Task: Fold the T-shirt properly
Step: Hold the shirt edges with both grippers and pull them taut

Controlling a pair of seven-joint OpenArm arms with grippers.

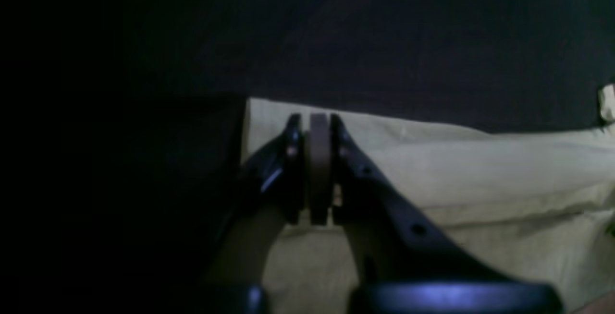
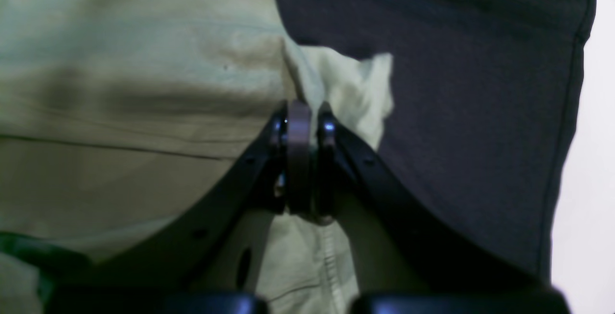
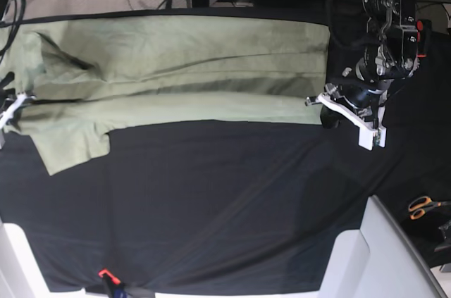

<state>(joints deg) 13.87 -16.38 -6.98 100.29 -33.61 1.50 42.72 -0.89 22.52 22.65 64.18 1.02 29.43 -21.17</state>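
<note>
The T-shirt (image 3: 176,76) is laid as a long pale green band along the far edge of the black table cloth (image 3: 225,199), spread from the left side almost to the far right corner. One lengthwise fold is seen in it, w/ layers stacked one on other. At its left end a sleeve (image 3: 74,146) is hanging out toward the near side, flat on the cloth.

In the base view the left gripper (image 3: 326,116) is set at the right end of the shirt, at the corner of the fabric. In the left wrist view its fingers (image 1: 293,160) are pressed together; the pale fabric lies directly under and around them, but whether any cloth is pinched betw. the pads cannot be told, the view is too dark.

The right gripper (image 2: 302,126) is placed over the left end of the shirt, near the left edge of the table cloth. Its fingers (image 2: 326,160) are also pressed together, w/ a small crumpled flap of fabric (image 2: 355,93) pinched between the tips.

Orange-handled scissors (image 3: 423,206) are lying at the right side, well apart from the shirt.
</note>
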